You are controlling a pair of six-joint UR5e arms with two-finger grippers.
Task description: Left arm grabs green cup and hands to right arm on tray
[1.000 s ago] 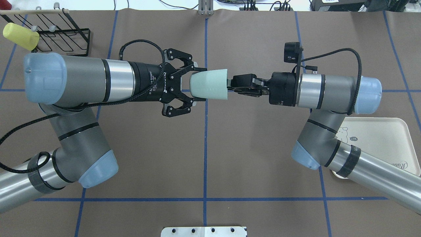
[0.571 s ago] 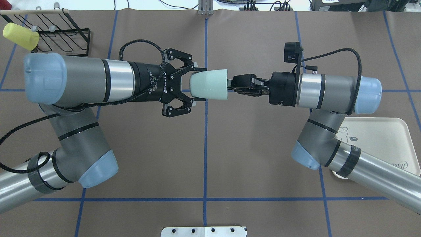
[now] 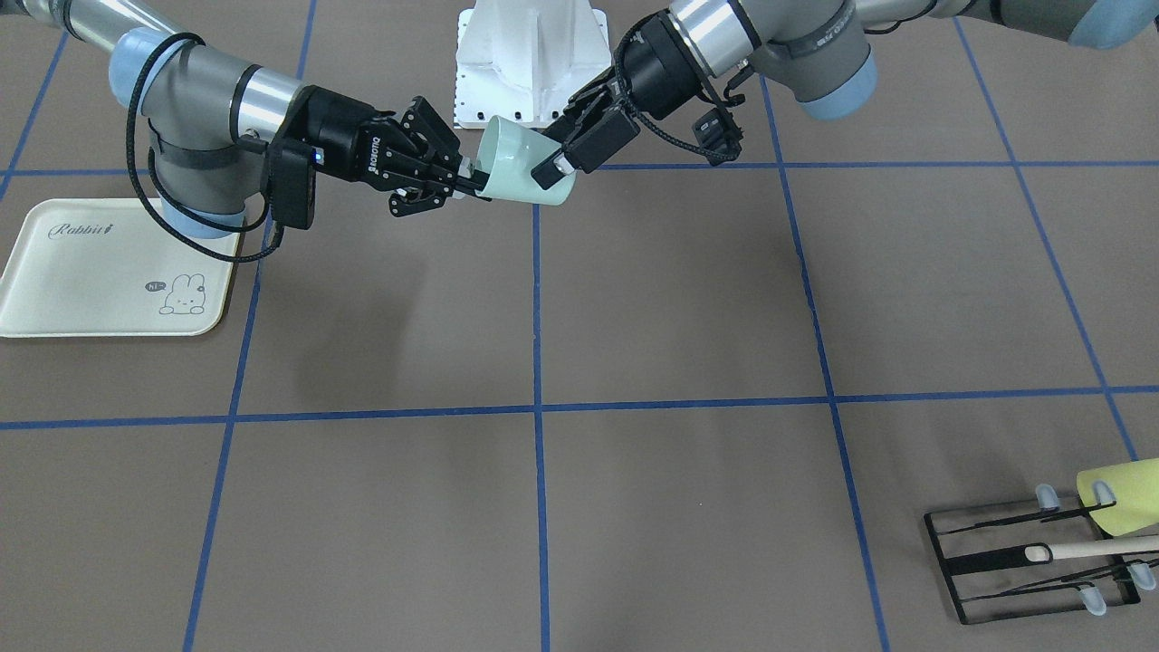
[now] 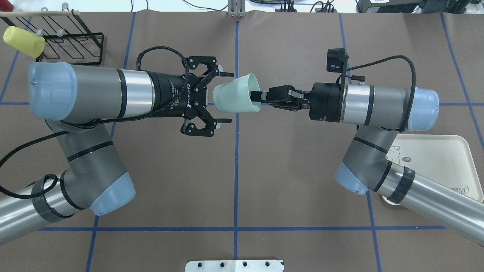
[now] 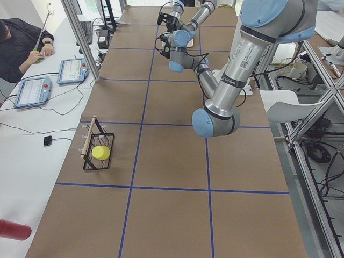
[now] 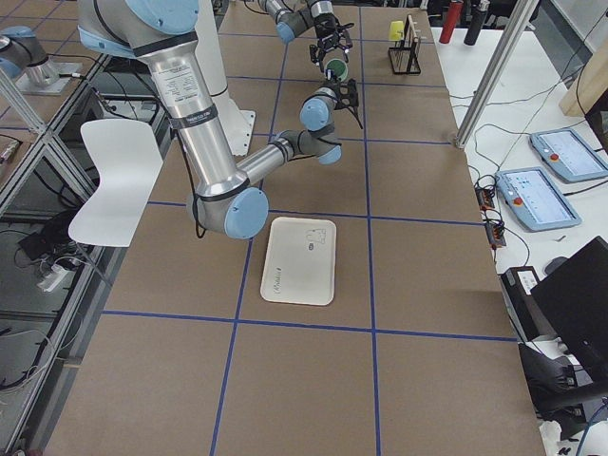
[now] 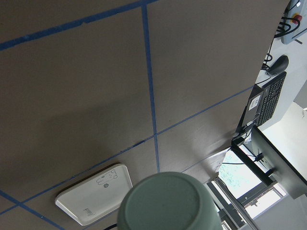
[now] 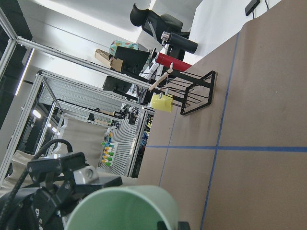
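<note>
The pale mint-green cup [image 4: 232,96] hangs in the air over the table's middle, lying on its side and tilted, its mouth toward the right arm. My right gripper [image 4: 258,95] is shut on the cup's rim, with one finger inside the mouth; it also shows in the front view [image 3: 473,186]. My left gripper [image 4: 227,96] is open, its fingers spread above and below the cup's base and apart from it. The cup also shows in the front view [image 3: 518,167] and the left wrist view [image 7: 168,201]. The cream tray [image 4: 448,158] lies on the table under the right arm.
A black wire rack [image 4: 72,45] stands at the far left corner with a yellow-green cup [image 4: 23,40] on it. A white mount plate [image 4: 234,265] sits at the near table edge. Both arms span the middle of the table.
My left gripper has opened and let go of the green cup, drawing back a little. The cup has tilted in the right gripper, so its inside now shows from above.
</note>
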